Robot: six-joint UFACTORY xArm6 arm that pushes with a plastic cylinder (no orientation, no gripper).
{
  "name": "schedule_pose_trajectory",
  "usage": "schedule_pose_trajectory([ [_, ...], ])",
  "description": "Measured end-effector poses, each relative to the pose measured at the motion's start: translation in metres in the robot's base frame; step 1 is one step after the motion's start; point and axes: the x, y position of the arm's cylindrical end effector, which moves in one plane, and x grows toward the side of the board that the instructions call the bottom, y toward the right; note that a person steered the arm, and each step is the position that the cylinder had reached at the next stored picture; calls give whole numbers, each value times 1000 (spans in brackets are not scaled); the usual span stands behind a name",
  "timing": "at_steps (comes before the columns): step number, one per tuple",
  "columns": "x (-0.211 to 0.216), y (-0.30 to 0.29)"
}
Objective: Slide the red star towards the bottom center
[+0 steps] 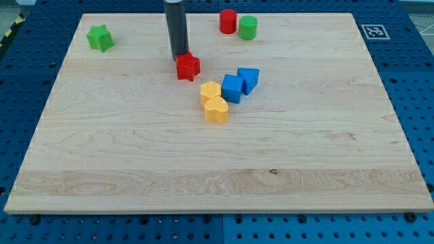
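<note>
currently the upper part of the rod (178, 27) is cut off by the view's top edge, so the arm above it cannot be seen. the exact shapes of the two yellow blocks are hard to make out; they sit touching, the upper yellow block (211, 91) partly overlapped in view by the lower yellow block (216, 109).

my tip (180, 56) carries no jaws and grasps nothing. it stands at the upper-left edge of the red star (188, 66), touching it or very nearly so; the contact line itself is hidden where rod and star meet.

the red star lies in the upper half of the wooden board (217, 169), left of centre. just to its lower right sits the yellow pair, and beside that pair a blue cube (232, 88) touching a blue wedge-like block (249, 79). near the view's top edge stand a red cylinder (228, 22) and a green cylinder (247, 27), side by side. a green star (100, 38) lies well apart at the upper left.

below the red star the board is open down to its bottom edge; the yellow pair lies only slightly to the right of that straight downward line. a square marker (373, 31) sits at the board's upper right corner.
</note>
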Motion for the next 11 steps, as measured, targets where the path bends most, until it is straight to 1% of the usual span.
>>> schedule_pose_trajectory([
  [1, 39, 0],
  [2, 38, 0],
  [3, 30, 4],
  [4, -7, 18],
  [5, 8, 18],
  [10, 137, 18],
  [11, 142, 18],
])
